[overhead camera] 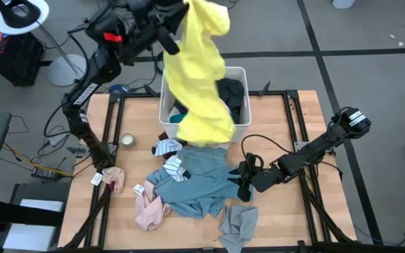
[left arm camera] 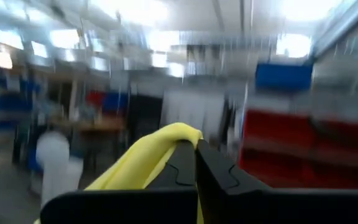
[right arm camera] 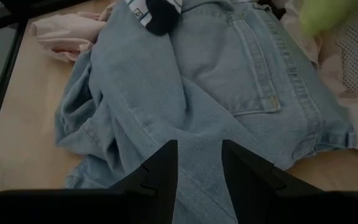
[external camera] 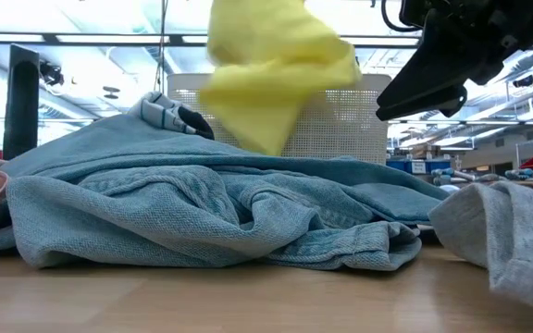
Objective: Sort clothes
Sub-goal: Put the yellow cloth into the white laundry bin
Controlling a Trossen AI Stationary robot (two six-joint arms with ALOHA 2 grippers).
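A bright yellow garment hangs in the air over the white bin at the table's far middle, with my left gripper shut on its top. Dark clothes lie in the bin. Light blue denim lies spread on the table's middle, with a striped piece on it. My right gripper hovers open above the denim's right edge, touching nothing. My left gripper pinches the yellow garment's upper end between its two shut fingers. A bunched fold shows just past the fingertips. The rest hangs slack below the fingers, lifted clear of the table and the denim.
A pink garment lies at the near left and another pink piece left of it. A grey garment lies at the near edge. A striped piece and a small round object lie near the bin.
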